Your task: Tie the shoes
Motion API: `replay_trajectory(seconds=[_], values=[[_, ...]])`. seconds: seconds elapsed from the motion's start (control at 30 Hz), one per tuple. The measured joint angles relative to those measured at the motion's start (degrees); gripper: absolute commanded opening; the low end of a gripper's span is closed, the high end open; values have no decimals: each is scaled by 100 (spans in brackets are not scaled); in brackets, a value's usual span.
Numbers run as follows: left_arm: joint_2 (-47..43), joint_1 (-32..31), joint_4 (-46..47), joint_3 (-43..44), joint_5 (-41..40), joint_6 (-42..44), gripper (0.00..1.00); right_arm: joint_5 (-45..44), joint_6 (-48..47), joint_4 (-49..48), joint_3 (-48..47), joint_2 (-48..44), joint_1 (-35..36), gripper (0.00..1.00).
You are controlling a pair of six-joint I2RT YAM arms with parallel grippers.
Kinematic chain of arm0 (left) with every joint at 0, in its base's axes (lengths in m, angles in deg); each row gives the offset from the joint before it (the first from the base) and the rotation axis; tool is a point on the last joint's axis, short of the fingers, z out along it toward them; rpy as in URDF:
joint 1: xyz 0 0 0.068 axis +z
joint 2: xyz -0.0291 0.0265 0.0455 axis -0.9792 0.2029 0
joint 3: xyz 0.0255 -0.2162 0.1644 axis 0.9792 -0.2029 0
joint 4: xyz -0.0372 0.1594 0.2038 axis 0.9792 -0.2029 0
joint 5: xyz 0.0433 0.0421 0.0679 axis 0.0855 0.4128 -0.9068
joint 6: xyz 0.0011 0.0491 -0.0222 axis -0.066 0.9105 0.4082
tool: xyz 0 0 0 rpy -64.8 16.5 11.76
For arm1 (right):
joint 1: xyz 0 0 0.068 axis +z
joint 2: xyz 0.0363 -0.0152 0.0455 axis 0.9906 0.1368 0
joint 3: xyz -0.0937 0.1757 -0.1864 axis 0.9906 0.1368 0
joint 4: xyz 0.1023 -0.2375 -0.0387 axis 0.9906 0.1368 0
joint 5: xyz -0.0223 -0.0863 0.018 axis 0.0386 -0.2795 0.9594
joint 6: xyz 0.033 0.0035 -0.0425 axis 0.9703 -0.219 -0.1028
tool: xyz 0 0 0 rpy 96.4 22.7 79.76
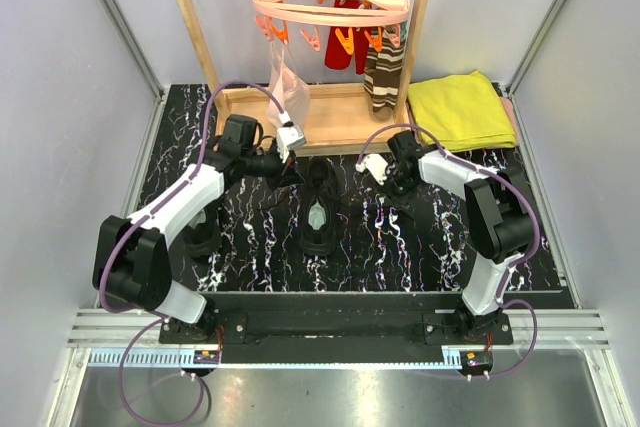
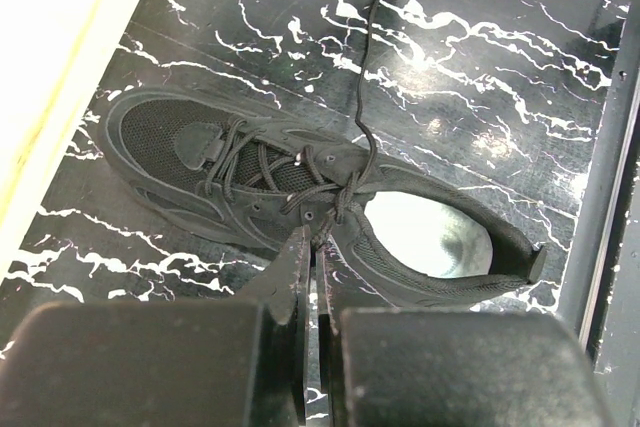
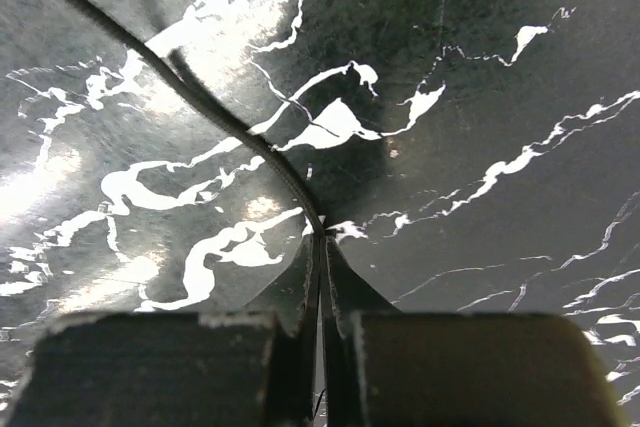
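On table [image 1: 400,247], shoe [image 1: 320,209] near-to-far, toe toward rack [image 1: 340,129].

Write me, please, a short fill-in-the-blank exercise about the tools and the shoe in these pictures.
1. The right tool is ____ on a thin black lace.
2. The left tool, closed too, pinches a second lace at the top eyelets of the ____ shoe.
3. The table is black, veined in ____.
4. A folded ____ cloth lies at the table's far right corner.
Missing words: shut, black, white, yellow.

Shoe [image 1: 320,209] on table [image 1: 400,252], before rack [image 1: 335,122]
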Motion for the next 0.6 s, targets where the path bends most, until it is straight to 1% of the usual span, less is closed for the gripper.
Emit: replay_trajectory(seconds=[0.1,0.2,0.43,0.53,0.6], values=[[-120,-44,114,-160,50,92,0,127,284,44,-105,-33,0,0],[-319,-107,155,-413,87,286,0,444,785,151,-595,-105,0,0],[-553,-195,262,-680,103,649,0,1486,2199,-52,-2736,-68,15,0],[-562,-199,350,-743,98,730,0,1923,2726,-219,-3672,236,116,0],[-570,-199,391,-761,96,758,0,2124,2942,-293,-4081,501,249,0]])
